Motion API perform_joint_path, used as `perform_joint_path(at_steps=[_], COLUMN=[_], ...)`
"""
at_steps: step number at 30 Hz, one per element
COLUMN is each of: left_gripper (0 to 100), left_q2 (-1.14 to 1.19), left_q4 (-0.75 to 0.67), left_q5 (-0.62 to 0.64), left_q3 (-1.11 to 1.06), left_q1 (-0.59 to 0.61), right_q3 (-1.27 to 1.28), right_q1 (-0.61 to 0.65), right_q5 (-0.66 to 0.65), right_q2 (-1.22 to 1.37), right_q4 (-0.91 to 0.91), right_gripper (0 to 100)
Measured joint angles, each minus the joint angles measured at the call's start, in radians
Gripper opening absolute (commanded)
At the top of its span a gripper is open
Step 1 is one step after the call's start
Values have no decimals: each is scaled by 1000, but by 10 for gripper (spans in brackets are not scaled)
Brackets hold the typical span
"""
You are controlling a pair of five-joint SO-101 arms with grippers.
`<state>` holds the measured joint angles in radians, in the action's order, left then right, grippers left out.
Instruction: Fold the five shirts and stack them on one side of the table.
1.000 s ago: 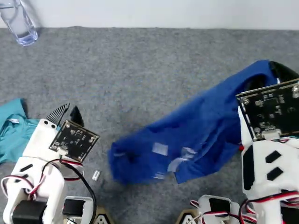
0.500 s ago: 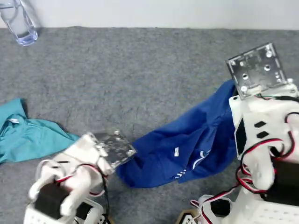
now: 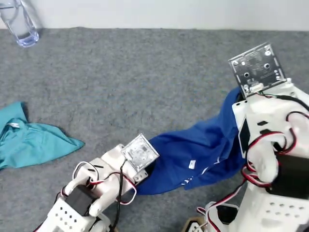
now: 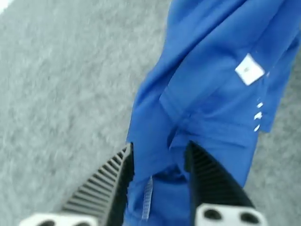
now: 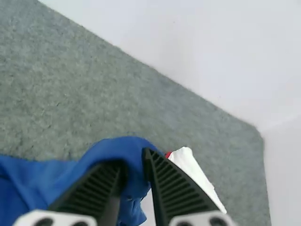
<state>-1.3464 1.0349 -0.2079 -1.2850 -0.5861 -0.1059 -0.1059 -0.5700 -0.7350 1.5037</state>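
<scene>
A blue shirt (image 3: 198, 147) hangs stretched between the two arms, its lower end lying on the grey carpeted table (image 3: 145, 72). My right gripper (image 5: 133, 160) is shut on a bunched fold of the blue shirt (image 5: 113, 148), held up above the table at the right. My left gripper (image 4: 159, 146) is open low over the shirt's other end, with the blue cloth (image 4: 211, 94) between its black fingers (image 4: 204, 176). A white tag (image 4: 248, 69) shows on the cloth. A teal shirt (image 3: 29, 137) lies crumpled at the table's left edge.
A clear glass (image 3: 19, 21) stands at the far left corner by the white wall. A white and red thing (image 5: 188, 162) lies just beyond the right gripper. The right arm's wrist board (image 3: 256, 67) stands high over the table's right side.
My left arm swung right from beside the teal shirt to the blue shirt's near end. My right arm lowered its end of the shirt.
</scene>
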Motion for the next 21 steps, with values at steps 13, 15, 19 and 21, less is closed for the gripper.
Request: perform_joint_path(at_steps=[13,15,19,21], left_gripper=[148,148,148,148], left_q2=[278,400,643,752], left_q4=[-29,-14,-8,-8], left_q5=[0,0,-6,-26], left_q3=[149,241,388,440], left_q1=[-32,-35,-37,-43], right_q3=[12,12,12,12], right_q1=[0,0,0,0], right_q5=[0,0,0,0], right_q2=[0,0,0,0], right_q4=[0,0,0,0], right_gripper=[9,9,9,9])
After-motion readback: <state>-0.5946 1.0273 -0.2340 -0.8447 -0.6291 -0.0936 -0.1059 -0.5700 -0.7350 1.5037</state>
